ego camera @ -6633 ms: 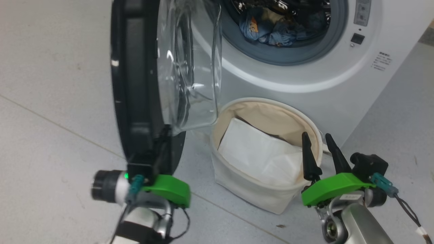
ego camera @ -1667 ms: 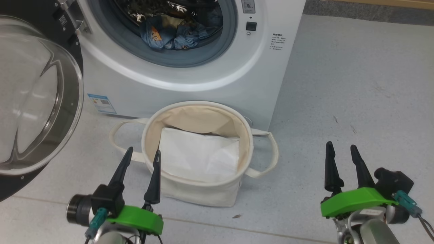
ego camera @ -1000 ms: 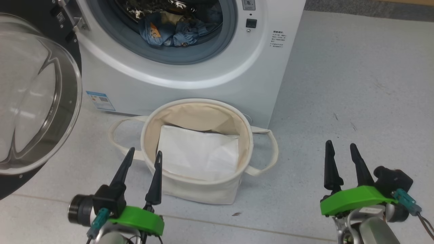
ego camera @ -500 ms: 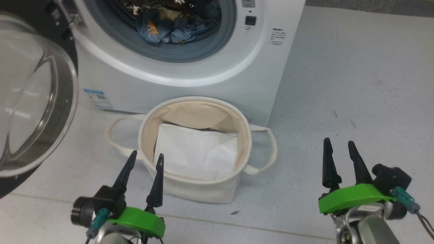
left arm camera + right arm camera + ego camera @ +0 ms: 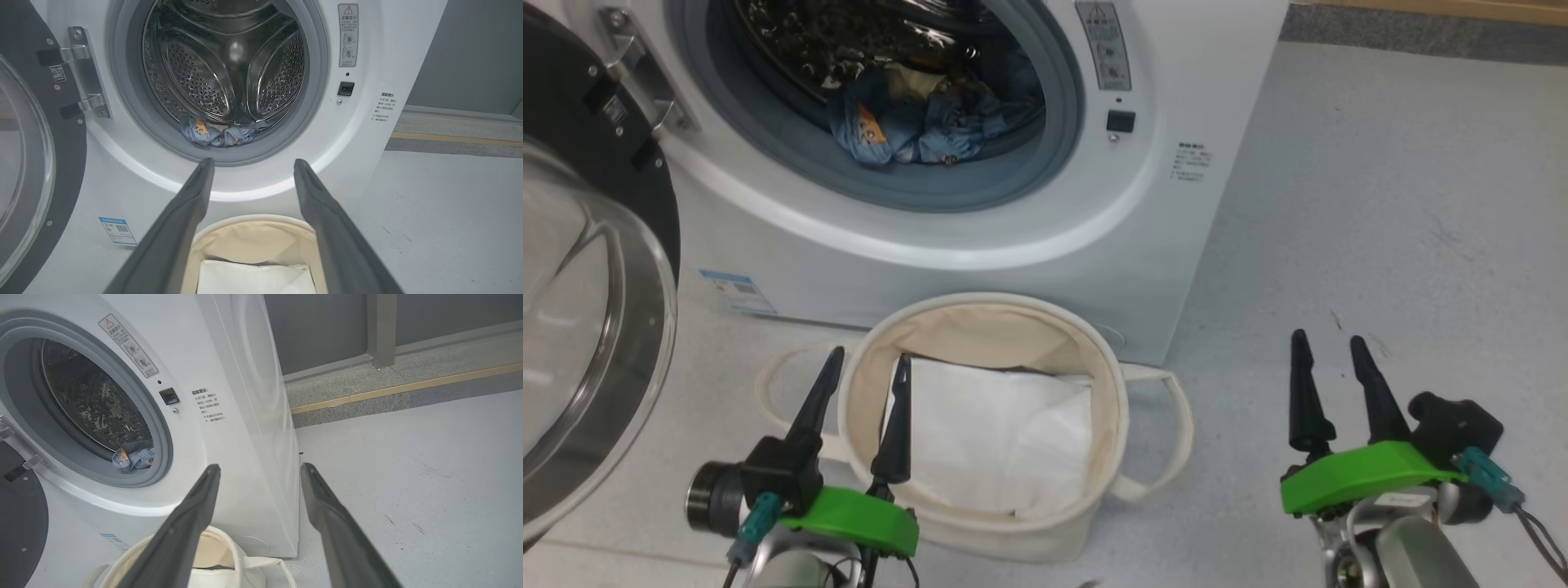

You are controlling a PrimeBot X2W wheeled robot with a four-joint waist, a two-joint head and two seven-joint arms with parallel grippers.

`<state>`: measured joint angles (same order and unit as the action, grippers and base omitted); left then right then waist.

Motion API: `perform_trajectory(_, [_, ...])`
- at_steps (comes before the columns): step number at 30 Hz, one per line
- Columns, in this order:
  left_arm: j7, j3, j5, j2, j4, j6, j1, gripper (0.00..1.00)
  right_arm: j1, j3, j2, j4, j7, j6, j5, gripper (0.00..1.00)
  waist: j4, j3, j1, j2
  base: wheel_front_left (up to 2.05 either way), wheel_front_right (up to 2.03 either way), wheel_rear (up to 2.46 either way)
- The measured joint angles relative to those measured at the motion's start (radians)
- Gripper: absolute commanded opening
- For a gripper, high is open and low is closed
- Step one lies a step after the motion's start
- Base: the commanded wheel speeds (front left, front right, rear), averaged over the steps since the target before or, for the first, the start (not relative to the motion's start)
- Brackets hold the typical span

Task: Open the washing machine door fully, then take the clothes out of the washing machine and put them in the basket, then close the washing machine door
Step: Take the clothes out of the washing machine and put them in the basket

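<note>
Grey floor all round. Far left: washing machine door swung wide, clear of the drum mouth. Lower left: left gripper, fingers wide, empty, aimed at the opening, likely set for the reach. Lower centre: basket just in front of the washing machine for a short drop, white sheet inside. Upper centre: clothes in the drum. Lower right: right gripper, fingers wide, empty.

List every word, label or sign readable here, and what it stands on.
Warning label on the washing machine: a triangle sign and pictograms, no readable words.
Small printed text below it: too small to read.
Blue sticker low on the front: blurred.
Tag on the washing machine door: too small.
</note>
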<state>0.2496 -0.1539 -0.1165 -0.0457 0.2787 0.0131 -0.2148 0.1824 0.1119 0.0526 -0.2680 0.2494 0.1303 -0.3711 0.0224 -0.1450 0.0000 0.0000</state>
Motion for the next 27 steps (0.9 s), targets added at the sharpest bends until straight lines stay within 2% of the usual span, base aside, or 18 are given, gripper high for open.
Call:
perform_trajectory(6, [0.0, 0.0, 0.011, 0.001, -0.011, 0.005, 0.0, 1.0, 0.004, 0.024, 0.0, 0.01, 0.0, 0.0, -0.008, 1.0, 0.006, -0.002, 0.0, 0.0, 0.62, -0.62, 0.0])
perform_trajectory(27, [0.0, 0.011, 0.018, 0.001, -0.005, 0.005, 0.002, 1.0, -0.001, 0.069, 0.0, 0.013, 0.0, 0.0, 0.001, 1.0, 0.001, -0.006, 0.0, 0.0, 0.01, -0.01, 0.0])
